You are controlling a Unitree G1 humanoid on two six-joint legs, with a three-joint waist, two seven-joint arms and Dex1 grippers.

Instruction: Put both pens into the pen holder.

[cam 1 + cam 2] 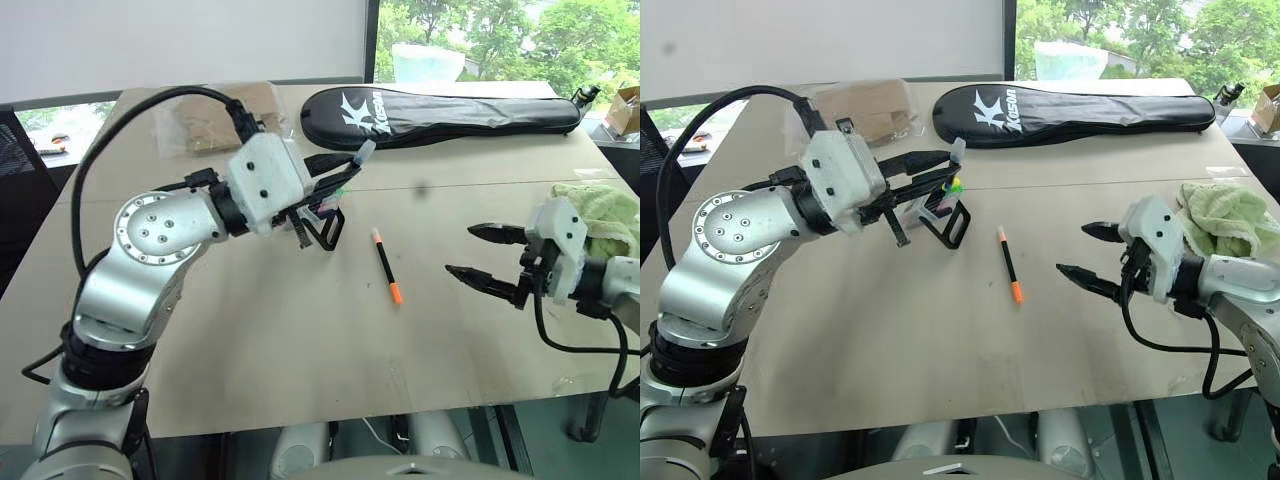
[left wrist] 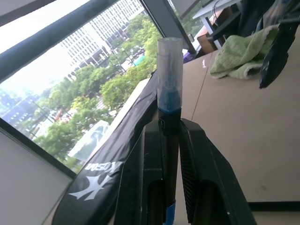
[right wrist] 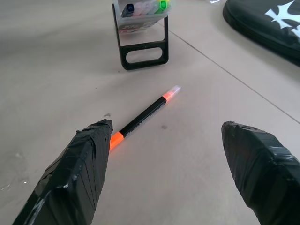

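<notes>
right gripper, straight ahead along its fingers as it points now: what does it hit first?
Probably the orange-ended pen: the open right gripper points down at the table with that pen lying loose just ahead. The pen holder stands farther along. Depth is unclear, so it might touch bare table first.

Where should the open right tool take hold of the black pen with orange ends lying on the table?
Grip the black pen mid-barrel, coming from above with the right tool, fingers straddling it crosswise. It lies flat on the table, with nothing beside it.
</notes>
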